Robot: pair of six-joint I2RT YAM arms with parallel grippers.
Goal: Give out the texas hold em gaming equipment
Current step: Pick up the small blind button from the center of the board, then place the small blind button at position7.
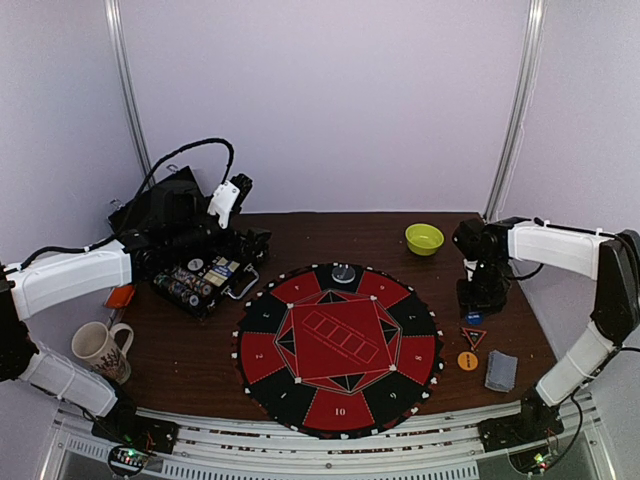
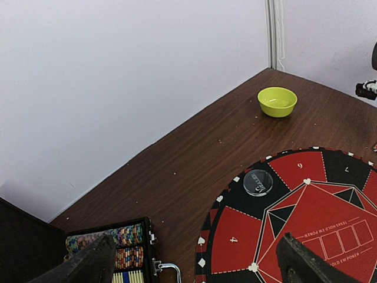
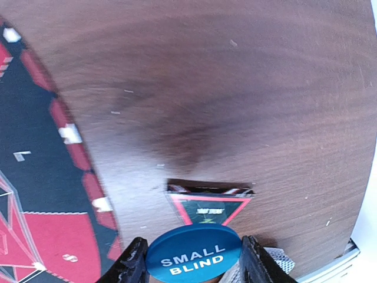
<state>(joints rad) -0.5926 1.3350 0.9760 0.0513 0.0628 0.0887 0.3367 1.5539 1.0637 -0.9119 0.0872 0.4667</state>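
My fingers (image 3: 132,266) are black; the disc (image 3: 193,257) is blue with white lettering, the triangle (image 3: 209,207) black edged red, the mat (image 3: 23,124) red and black, the table (image 3: 247,88) dark brown woodgrain.

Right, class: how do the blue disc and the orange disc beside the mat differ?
The blue disc is gripped by the right hand; the orange disc lies free on the table. The blue disc reads SMALL BLIND; the orange disc's lettering is too small to read. The blue disc is beyond the triangular marker, the orange disc on its near side. Both are small round discs right of the mat.
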